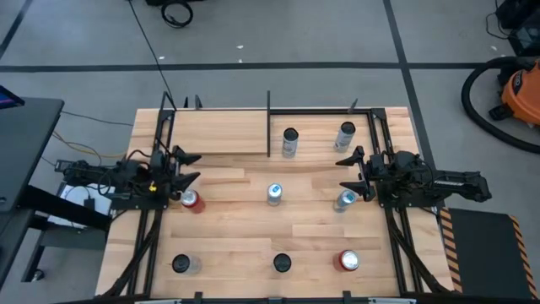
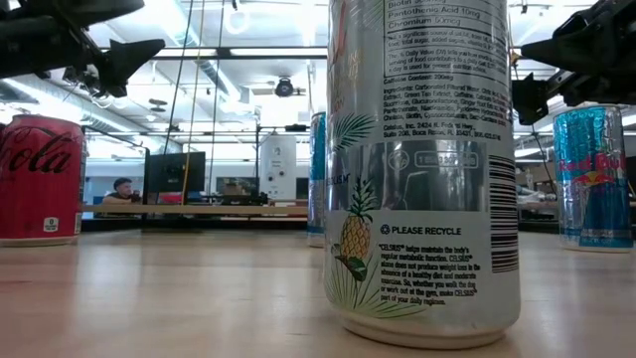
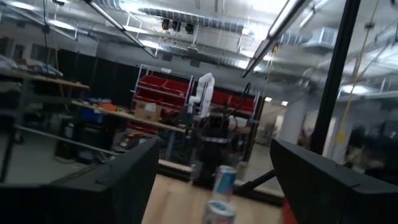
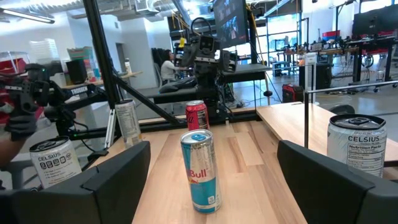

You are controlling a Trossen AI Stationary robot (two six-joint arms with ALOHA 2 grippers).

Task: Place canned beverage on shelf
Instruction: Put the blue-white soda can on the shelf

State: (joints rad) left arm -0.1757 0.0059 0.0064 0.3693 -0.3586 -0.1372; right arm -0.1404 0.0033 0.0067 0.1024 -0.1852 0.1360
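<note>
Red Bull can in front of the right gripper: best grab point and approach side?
Grip the Red Bull can around its mid-body, coming in level from the right gripper's side with one finger on each side of the can. It stands upright, a slim straight cylinder, and sits in front of the open fingers, not yet between them. Space around it looks free; the nearest Celsius can stands well apart.

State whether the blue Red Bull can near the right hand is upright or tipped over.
Upright. The Red Bull can stands on its base on the table, its top facing up, directly ahead of the open right hand.
</note>
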